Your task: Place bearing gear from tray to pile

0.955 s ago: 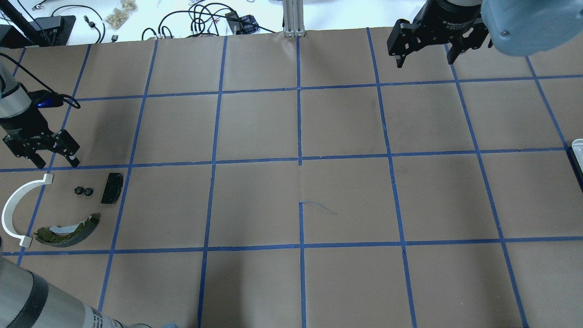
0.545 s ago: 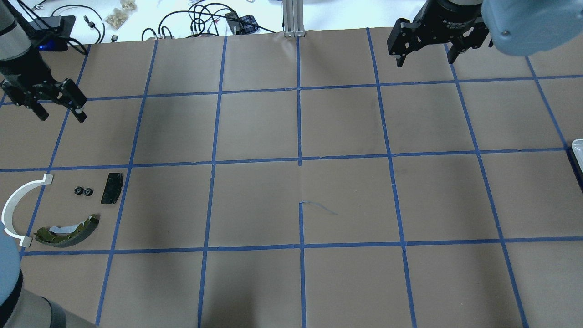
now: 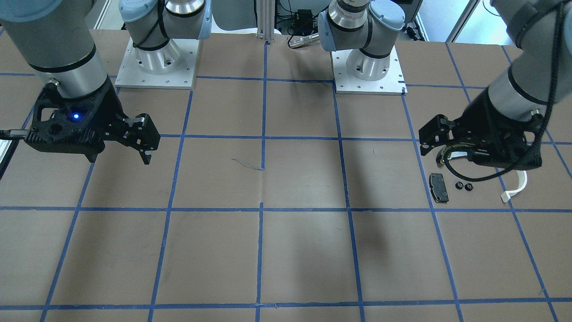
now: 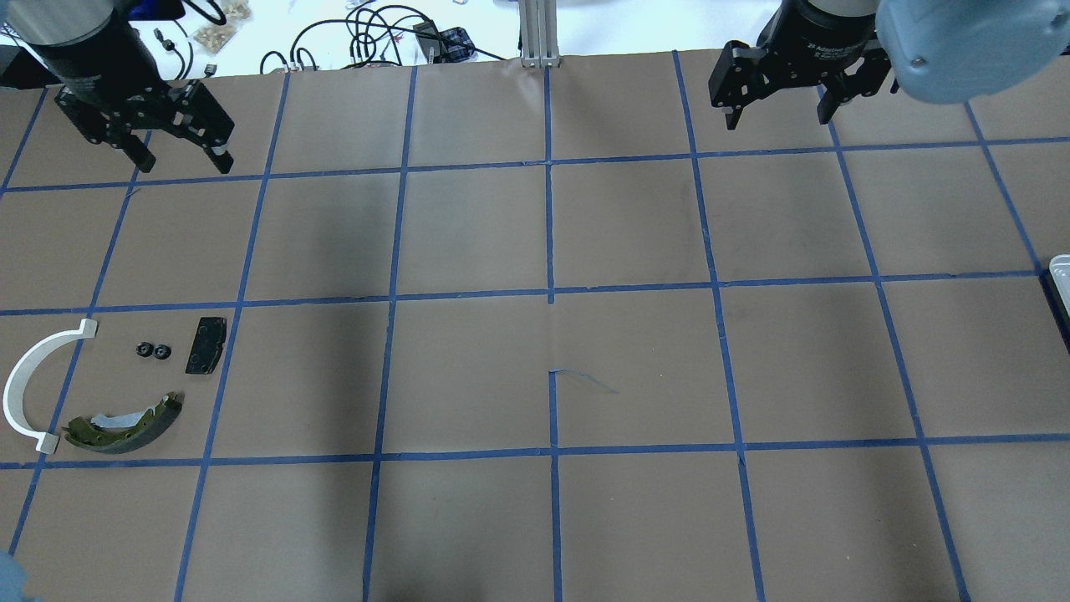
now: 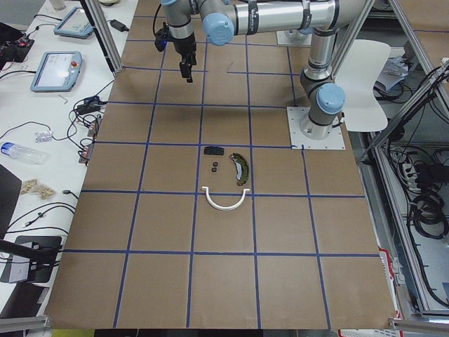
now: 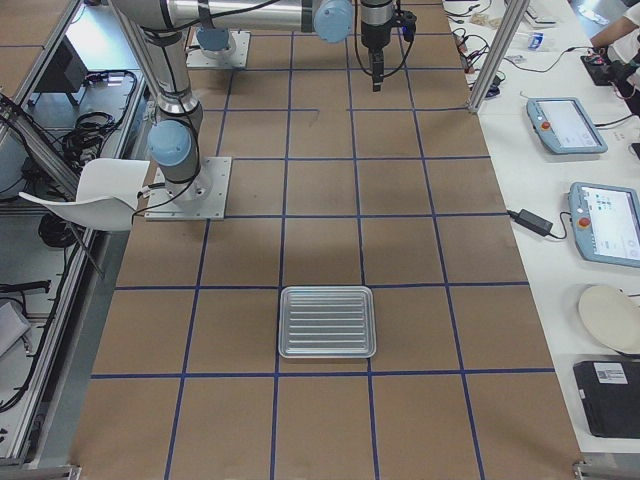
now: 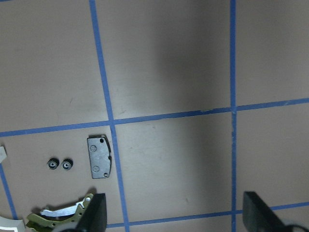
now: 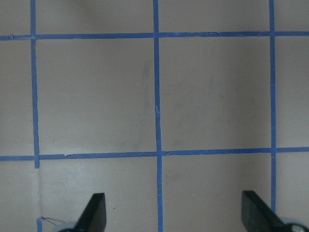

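Two small black bearing gears (image 4: 153,351) lie side by side in the pile, between the white arc strip (image 4: 33,385) and the black pad (image 4: 206,344). The olive brake shoe (image 4: 125,425) lies just in front of them. The left wrist view shows the gears (image 7: 60,164) and the pad (image 7: 99,157). My left gripper (image 4: 184,163) is open and empty, high over the table's left part, just right of the pile. My right gripper (image 4: 779,117) is open and empty at the far right. The silver tray (image 6: 327,321) holds no parts; its rim shows in the overhead view (image 4: 1060,272).
Cables and small devices (image 4: 359,33) lie beyond the far table edge, beside an aluminium post (image 4: 539,33). The two arm bases (image 3: 156,58) (image 3: 366,67) stand on the robot's side. Blue tape lines grid the brown table.
My left gripper has risen and moved right from over the pile to just beside it, staying open. The right gripper has barely moved. The pile has not moved.
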You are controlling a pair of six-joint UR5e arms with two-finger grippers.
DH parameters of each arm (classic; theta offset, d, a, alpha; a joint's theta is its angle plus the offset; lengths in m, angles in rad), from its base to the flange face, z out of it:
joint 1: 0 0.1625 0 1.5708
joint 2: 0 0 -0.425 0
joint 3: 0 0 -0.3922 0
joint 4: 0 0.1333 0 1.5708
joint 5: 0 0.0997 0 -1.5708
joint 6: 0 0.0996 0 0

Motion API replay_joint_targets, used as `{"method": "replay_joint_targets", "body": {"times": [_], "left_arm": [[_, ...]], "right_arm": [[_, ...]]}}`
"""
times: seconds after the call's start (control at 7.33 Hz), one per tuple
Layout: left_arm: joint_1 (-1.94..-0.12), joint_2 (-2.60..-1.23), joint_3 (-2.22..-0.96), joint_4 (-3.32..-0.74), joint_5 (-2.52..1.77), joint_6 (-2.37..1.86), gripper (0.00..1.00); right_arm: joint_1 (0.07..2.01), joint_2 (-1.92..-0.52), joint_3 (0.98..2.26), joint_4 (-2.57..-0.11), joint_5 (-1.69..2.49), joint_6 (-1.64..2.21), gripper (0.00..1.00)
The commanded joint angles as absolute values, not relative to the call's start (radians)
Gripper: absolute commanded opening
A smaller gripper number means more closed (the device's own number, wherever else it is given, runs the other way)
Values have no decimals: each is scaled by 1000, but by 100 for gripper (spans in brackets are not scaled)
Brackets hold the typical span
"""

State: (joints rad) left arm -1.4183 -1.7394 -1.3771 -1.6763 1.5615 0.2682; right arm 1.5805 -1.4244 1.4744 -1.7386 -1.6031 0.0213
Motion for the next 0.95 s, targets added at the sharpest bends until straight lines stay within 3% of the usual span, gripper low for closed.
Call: {"method": "replay_joint_targets", "body": {"times": [0.0, 0.82], "left_arm": [[-1524, -1660, -1455, -1675, 1558, 187, 100], [-1532, -1511, -1673, -1582, 1568, 153, 100]], "right_arm": [[1577, -1422, 1473, -1736, -1600, 21, 100], [1583, -1469, 1434, -1635, -1577, 40, 100]]}}
